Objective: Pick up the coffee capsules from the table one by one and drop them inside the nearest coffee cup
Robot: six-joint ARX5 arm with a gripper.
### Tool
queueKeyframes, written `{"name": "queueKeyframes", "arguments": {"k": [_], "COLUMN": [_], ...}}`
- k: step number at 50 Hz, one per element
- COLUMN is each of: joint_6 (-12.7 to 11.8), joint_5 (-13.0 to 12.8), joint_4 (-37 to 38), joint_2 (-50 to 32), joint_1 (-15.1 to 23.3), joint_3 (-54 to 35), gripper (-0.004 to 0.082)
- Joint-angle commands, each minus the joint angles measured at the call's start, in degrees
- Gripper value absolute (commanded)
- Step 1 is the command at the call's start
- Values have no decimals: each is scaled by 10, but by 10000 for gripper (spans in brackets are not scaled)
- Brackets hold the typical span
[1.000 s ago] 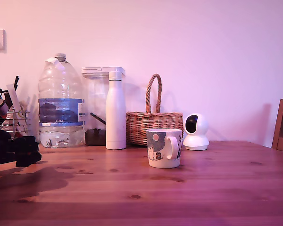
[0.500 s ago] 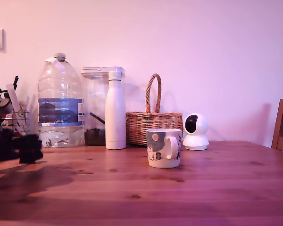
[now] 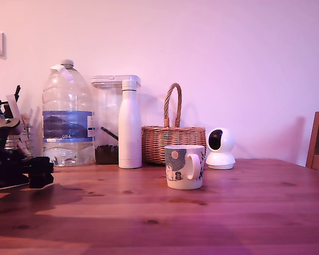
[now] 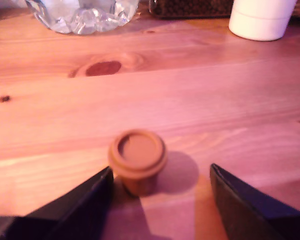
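The claw (image 4: pixel 160 200) hangs low over the worktop (image 3: pixel 228 212) near its edge at the exterior view's left, jaws spread wide and holding nothing. A brown coffee capsule (image 4: pixel 137 160) stands on the wood between the two fingers, closer to one of them and apparently just clear of it. The coffee cup (image 3: pixel 185 167) sits well apart, nearer the middle of the worktop, in front of a wicker basket (image 3: pixel 173 141).

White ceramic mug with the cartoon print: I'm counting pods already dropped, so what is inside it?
The white ceramic mug shows only its outside and rim in the exterior view, so its wall hides the inside. One small brown tapered capsule stands on the wooden table.
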Motion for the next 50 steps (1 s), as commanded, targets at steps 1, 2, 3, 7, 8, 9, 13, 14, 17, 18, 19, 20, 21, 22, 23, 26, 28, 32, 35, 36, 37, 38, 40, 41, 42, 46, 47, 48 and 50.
{"name": "queueKeyframes", "arguments": {"k": [1, 2, 3, 7, 8, 9, 13, 14, 17, 18, 19, 20, 21, 22, 23, 26, 28, 32, 35, 36, 37, 38, 40, 41, 42, 46, 47, 48, 50], "joint_6": [2, 2, 2, 0, 0, 0, -3, -3, -8, -9, -10, -10, -10, -10, -13, -15, -15, -15, -15, -15, -15, -15, -15, -15, -15, -13, -13, -13, -6], "joint_5": [-1, -1, -1, -1, -1, -1, -3, -3, -4, -4, -4, -4, -4, -4, -4, -4, -4, -3, -3, -3, -3, -3, -3, -3, -3, -3, -3, -2, 2], "joint_4": [-12, -15, -19, -34, -36, -38, -44, -44, -45, -45, -45, -46, -46, -47, -47, -47, -47, -47, -47, -47, -47, -47, -47, -47, -47, -48, -48, -48, -49], "joint_2": [9, 9, 9, 9, 9, 9, 9, 9, 9, 9, 9, 9, 9, 9, 9, 9, 9, 9, 9, 9, 9, 9, 9, 9, 9, 9, 9, 9, 9], "joint_1": [4, 4, 4, 4, 4, 4, 6, 6, 8, 8, 9, 9, 9, 9, 10, 11, 11, 11, 11, 11, 11, 11, 11, 11, 11, 11, 11, 11, 11], "joint_3": [5, 6, 9, 15, 16, 17, 18, 18, 18, 18, 18, 18, 18, 18, 18, 18, 18, 18, 18, 18, 18, 18, 18, 18, 18, 18, 18, 18, 18], "gripper": [554, 554, 554, 553, 553, 553, 548, 548, 529, 514, 497, 473, 447, 426, 396, 318, 265, 189, 147, 137, 130, 124, 119, 114, 108, 104, 104, 104, 104]}}
